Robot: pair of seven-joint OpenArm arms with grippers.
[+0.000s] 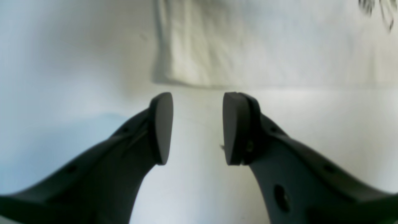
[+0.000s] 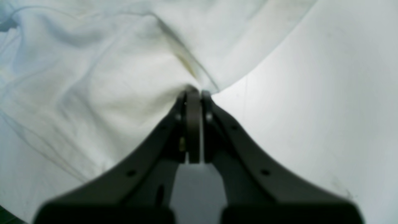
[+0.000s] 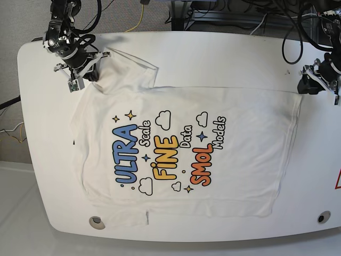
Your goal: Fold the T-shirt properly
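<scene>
The T-shirt (image 3: 181,154) lies spread print-up on the white desk (image 3: 224,58), not yet folded, so nearly all the task remains. The right gripper (image 2: 194,96) has its fingers clamped on cloth near a sleeve; the left gripper (image 1: 197,127) hovers by the hem corner, fingers apart and empty.

A white table (image 3: 224,58) with rounded corners is filling most of the base view. Dark cables (image 3: 213,16) are trailing behind its far edge at twelve o'clock. Two small round fittings, possibly holes, are sitting at seven (image 3: 96,221) and five o'clock (image 3: 320,217).
</scene>
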